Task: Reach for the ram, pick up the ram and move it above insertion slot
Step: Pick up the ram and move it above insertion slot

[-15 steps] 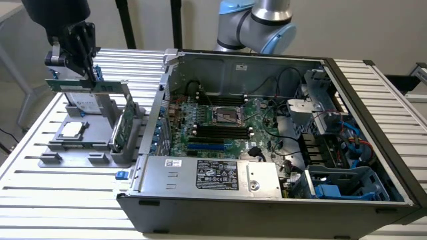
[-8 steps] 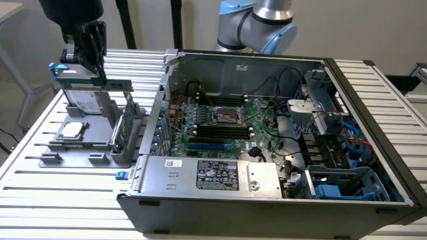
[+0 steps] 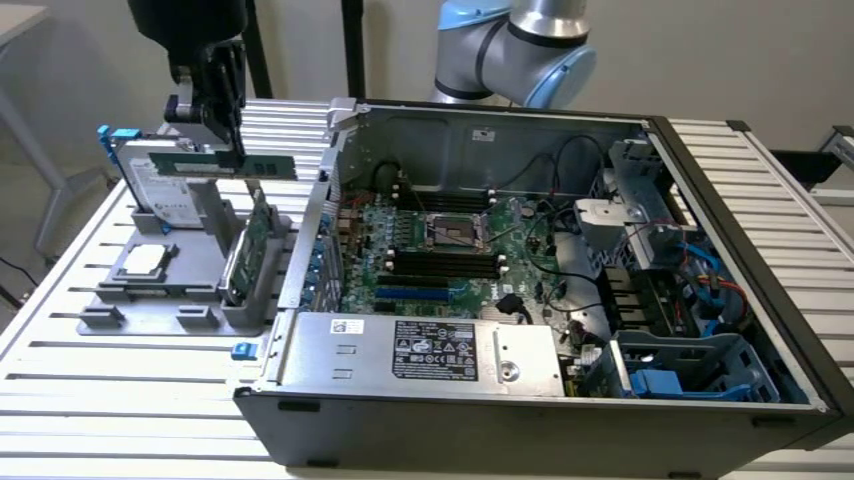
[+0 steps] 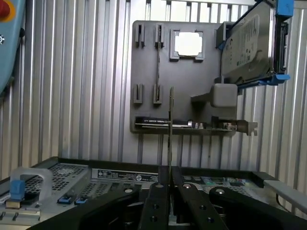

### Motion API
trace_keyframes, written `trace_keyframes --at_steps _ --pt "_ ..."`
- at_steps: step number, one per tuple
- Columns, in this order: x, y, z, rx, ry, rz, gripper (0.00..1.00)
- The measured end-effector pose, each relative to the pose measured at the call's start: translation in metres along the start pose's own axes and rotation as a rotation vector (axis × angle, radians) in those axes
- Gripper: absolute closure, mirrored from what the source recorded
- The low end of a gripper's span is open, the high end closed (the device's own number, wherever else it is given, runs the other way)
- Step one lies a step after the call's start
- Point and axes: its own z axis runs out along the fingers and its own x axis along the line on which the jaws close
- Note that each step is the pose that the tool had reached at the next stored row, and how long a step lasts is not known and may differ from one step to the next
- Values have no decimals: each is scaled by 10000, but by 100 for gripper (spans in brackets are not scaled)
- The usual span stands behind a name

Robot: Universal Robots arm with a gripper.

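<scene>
Fingers of the black gripper (image 3: 230, 150) are clamped on the ram (image 3: 222, 163), a long, thin, flat green circuit-board stick, holding it in the air above the grey parts holder (image 3: 160, 290). Its long axis lies level, running towards the open dark computer case (image 3: 534, 390) on the exterior view's right. The black memory slots (image 3: 441, 265) on the green motherboard (image 3: 454, 250) sit lower, well apart from it.

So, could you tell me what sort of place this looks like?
Probably a robotics lab bench for computer assembly: an open PC case on a slatted metal table, a grey parts fixture, and the gripper holding the ram.
</scene>
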Motion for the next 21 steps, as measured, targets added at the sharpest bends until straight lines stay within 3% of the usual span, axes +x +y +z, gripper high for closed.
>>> trace_keyframes --at_steps 21 --pt "-56 -877 -60 2 -55 -2 86"
